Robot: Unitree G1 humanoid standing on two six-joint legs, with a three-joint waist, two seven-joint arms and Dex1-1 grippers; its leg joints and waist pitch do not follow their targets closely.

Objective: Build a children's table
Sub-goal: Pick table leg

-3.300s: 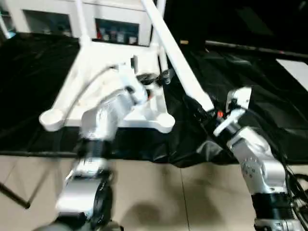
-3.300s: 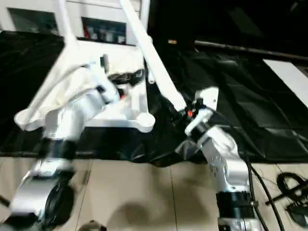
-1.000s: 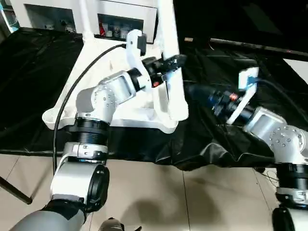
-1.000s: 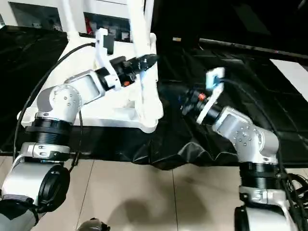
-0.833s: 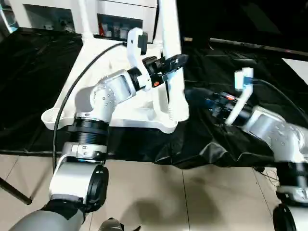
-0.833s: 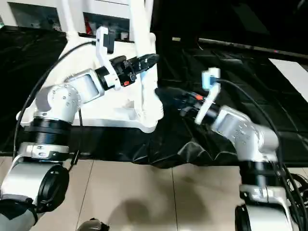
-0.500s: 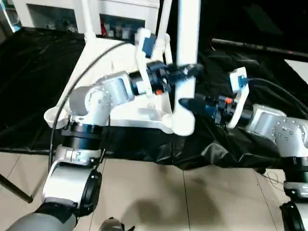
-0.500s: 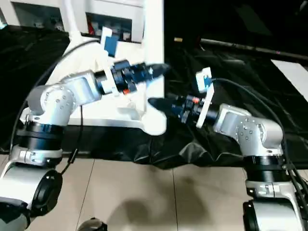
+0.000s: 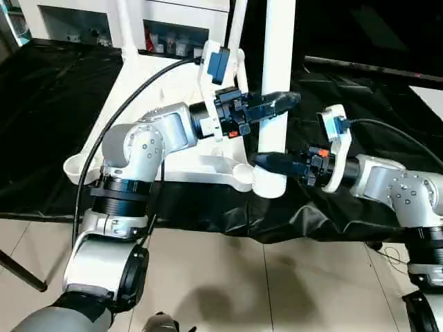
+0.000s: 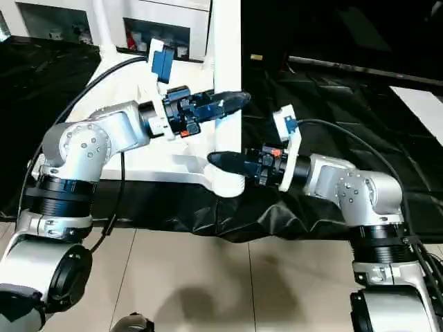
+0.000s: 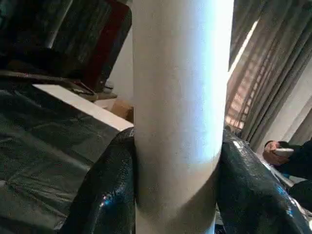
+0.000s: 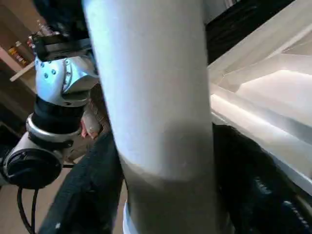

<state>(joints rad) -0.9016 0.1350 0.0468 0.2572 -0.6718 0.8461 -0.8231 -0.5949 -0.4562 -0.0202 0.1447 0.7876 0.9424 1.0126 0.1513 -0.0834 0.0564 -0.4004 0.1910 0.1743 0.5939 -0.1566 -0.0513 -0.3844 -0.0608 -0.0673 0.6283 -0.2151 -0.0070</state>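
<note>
White tubular leg (image 9: 277,76) stands upright over the tabletop's (image 9: 149,104) near right corner socket. Left tool (image 9: 277,104) clamps it mid-shaft. Right tool (image 9: 266,162) straddles the flared end; grip cannot be told.

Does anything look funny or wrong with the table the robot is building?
Nothing looks broken or spilled. The tabletop lies upside down on black sheeting, as it should for fitting legs. The left gripper and right gripper both clasp one upright leg at the near corner socket.

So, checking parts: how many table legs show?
3. Held leg, upright in left gripper and right gripper; far-left leg and far-right leg standing in the tabletop. A fourth may be hidden.
</note>
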